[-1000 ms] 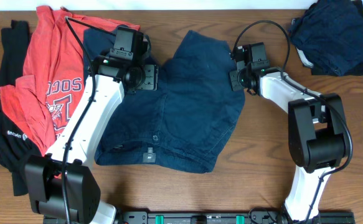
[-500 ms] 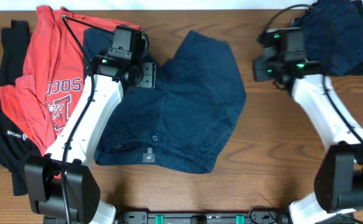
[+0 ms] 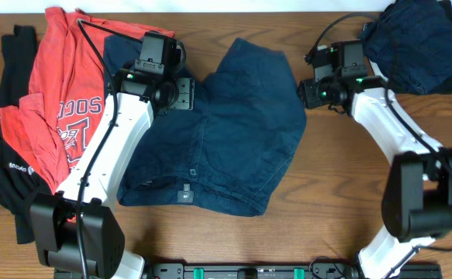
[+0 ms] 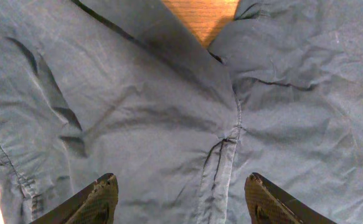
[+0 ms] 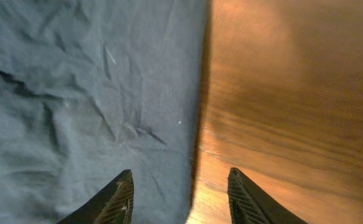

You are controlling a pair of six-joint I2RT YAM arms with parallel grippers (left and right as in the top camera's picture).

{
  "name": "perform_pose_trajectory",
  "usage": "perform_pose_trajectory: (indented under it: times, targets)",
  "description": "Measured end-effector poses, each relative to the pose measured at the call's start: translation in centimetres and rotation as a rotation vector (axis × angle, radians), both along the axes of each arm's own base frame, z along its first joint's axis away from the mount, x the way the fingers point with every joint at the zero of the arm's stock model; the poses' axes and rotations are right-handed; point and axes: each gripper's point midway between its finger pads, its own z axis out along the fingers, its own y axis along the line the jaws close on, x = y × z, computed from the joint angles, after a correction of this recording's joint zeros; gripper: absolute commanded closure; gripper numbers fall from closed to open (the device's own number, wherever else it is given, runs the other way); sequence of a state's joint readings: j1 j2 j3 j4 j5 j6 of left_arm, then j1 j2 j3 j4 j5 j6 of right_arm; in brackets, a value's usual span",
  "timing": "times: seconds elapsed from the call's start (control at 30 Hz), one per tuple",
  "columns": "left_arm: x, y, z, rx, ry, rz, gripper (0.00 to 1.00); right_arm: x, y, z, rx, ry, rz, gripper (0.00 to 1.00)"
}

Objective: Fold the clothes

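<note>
Centrally, one pair of navy shorts (image 3: 226, 132) lies spread on the worktop (image 3: 334, 194). The left claw (image 4: 181, 186) hangs over its middle seam, fingers wide apart, holding nothing. The right claw (image 5: 180, 177) straddles its 2 o'clock edge, parted and empty. One red T-shirt (image 3: 55, 93) lies at 9 o'clock, one black garment (image 3: 1, 163) beyond it, and one navy heap (image 3: 419, 46) at 2 o'clock.

Navy shorts (image 3: 233, 139) are lying flat mid-table; a red T-shirt (image 3: 55, 101) and black garment (image 3: 1, 178) are lying crumpled at left.
</note>
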State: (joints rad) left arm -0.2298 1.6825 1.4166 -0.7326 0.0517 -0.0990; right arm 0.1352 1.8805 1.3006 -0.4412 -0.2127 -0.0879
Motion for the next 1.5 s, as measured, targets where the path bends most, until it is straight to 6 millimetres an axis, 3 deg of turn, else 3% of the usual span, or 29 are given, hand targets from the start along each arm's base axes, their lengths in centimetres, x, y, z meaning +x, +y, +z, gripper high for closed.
perform_pose_trajectory:
  times: [0.5,0.6,0.7,0.93,1.07,1.3,1.4,1.5]
  targets:
    - [-0.1,0.0,0.0,0.001,0.003,0.0,0.32,0.3,1.5,-7.0,0.063,0.097,0.047,0.52]
    - [-0.1,0.0,-0.1,0.001,0.004,0.0,0.32,0.5,2.0,-6.7,0.089,0.088,0.059,0.66]
    - [-0.1,0.0,-0.1,0.001,0.004,0.0,0.32,0.7,2.3,-6.8,0.107,0.086,0.061,0.99]
    - [-0.1,0.0,-0.1,0.001,0.006,0.0,0.32,0.3,1.5,-6.8,0.131,0.117,0.028,0.99]
    - [-0.1,0.0,-0.1,0.001,0.006,0.0,0.33,0.1,-1.0,-4.7,0.145,0.114,-0.019,0.99]
    - [-0.2,0.0,-0.1,0.002,0.009,0.0,0.33,-0.4,-8.3,4.6,0.118,-0.047,-0.125,0.99]
    - [-0.2,0.0,-0.1,0.002,0.009,0.0,0.33,-0.6,-8.5,6.8,0.101,-0.1,-0.115,0.99]
    - [-0.2,0.0,-0.1,0.002,0.009,-0.001,0.32,-0.8,-6.6,7.1,0.098,-0.102,-0.067,0.99]
